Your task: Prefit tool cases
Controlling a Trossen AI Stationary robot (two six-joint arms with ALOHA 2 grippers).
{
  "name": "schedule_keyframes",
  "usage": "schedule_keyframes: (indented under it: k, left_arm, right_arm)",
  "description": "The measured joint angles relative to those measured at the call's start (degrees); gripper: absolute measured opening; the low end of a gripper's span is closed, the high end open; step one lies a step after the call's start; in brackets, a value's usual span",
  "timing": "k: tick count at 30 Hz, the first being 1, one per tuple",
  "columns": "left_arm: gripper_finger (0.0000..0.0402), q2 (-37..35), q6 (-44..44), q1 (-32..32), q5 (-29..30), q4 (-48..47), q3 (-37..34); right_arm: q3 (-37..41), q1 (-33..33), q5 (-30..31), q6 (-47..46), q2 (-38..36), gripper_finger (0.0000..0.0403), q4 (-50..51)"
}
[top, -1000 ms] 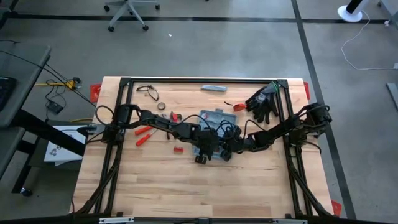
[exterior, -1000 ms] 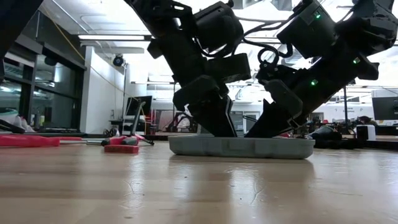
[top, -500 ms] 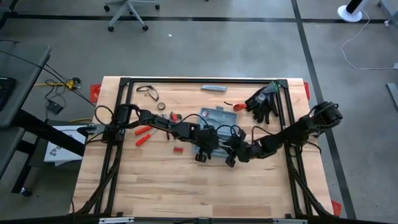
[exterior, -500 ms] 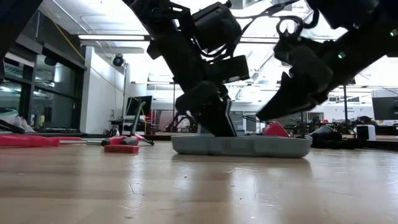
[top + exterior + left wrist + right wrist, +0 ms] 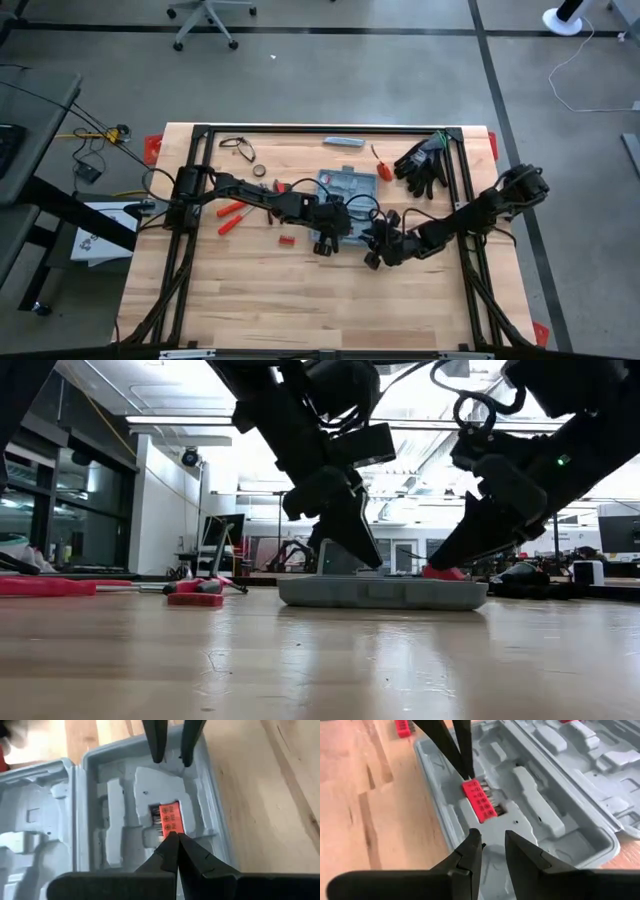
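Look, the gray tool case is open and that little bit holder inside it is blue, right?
Not quite: the open tool case holds a red bit holder, not a blue one. The left wrist view shows it, with the left tool closed just above it.

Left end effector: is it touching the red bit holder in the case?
Not touching. In the left wrist view, the left end effector, tips together, is above the red bit holder seated in the tool case.

Case (image 5: 347, 186) near half hidden by arms in high view; lid cut off at left wrist view edge.
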State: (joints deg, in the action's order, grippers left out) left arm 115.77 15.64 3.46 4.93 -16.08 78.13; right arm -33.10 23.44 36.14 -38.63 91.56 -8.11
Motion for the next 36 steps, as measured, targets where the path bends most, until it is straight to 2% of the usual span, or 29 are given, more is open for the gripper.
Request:
schedule_keyframes:
  k: [4,8,11,18,23,31,36]
  left_arm:
    - [0.0001,0.00,1.20,-0.16,-0.16,-0.62,0.00]
    - [0.0023,0.00,4.48,-0.42,-2.37,0.64,0.02]
    - [0.0057,-0.02,3.98,-1.11,-4.43,0.93,0.09]
    - [0.0154,0.57,-0.28,-4.03,-5.27,1.05,0.17]
    - [0.0202,3.15,-3.10,-4.56,-9.69,0.30,0.17]
    - [0.0215,4.65,-6.09,-2.35,-8.56,0.10,0.24]
    - [0.0214,5.36,-7.66,-0.71,-5.54,0.94,0.35]
  right_arm:
    - [0.00,-0.05,0.11,0.01,1.35,0.0078,-0.06]
    - [0.00,-0.56,0.09,0.04,1.89,0.0078,-0.21]
    - [0.00,-0.57,0.25,0.31,1.89,0.0078,-0.74]
    - [-0.02,-0.57,0.29,1.39,1.89,0.0078,-1.54]
    - [-0.02,-0.39,0.49,1.39,1.84,0.0078,-0.74]
    - [-0.04,-0.28,0.52,1.12,1.71,0.0078,-0.25]
    - [-0.04,-0.08,0.34,0.02,1.71,0.0078,-0.22]
